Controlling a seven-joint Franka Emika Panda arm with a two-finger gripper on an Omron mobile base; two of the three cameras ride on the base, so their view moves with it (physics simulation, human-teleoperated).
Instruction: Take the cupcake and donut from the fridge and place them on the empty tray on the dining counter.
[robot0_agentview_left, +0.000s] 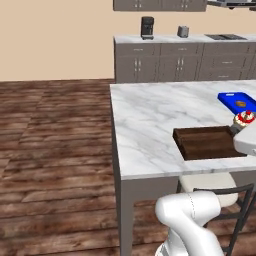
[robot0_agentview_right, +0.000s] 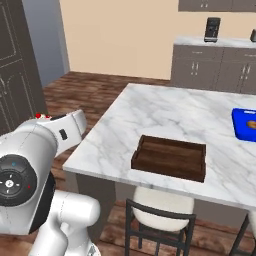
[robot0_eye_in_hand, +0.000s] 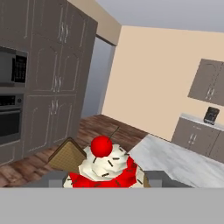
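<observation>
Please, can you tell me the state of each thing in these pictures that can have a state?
cupcake: held in the gripper, upright, not yet on the tray.
gripper: shut on the cupcake.
tray: empty, flat on the dining counter.
blue board: lies on the counter, small brown item on it.

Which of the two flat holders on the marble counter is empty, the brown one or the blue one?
The dark brown wooden tray nearest the counter's front edge is empty. The blue board farther back already carries a small brown item.
</observation>
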